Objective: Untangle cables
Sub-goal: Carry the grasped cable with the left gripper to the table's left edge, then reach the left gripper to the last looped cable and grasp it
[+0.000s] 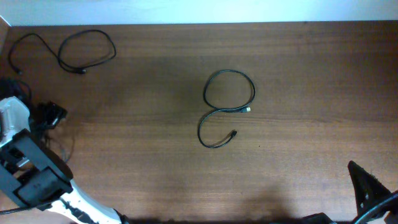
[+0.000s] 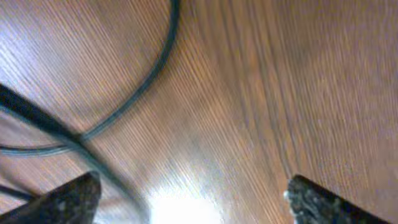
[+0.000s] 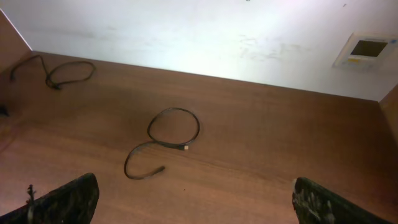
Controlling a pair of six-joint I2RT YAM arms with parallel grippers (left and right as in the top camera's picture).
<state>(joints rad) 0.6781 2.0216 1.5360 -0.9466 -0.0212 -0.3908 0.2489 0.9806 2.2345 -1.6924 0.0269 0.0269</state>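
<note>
One black cable (image 1: 229,93) lies in the middle of the table in a loop, with an S-shaped tail and both plug ends near each other; the right wrist view shows it too (image 3: 168,134). A second black cable (image 1: 87,53) lies looped at the far left corner, also seen in the right wrist view (image 3: 68,71). A blurred black cord (image 2: 143,87) curves over the wood just ahead of my left gripper (image 2: 193,205), which is open, empty and low at the table's left side (image 1: 53,116). My right gripper (image 3: 196,202) is open and empty at the near right corner (image 1: 364,180).
The wooden table (image 1: 311,93) ends at a white wall (image 3: 199,31) along the far edge. A small wall panel (image 3: 367,48) is at the upper right. Thicker arm wires bunch beside the left arm (image 1: 18,90).
</note>
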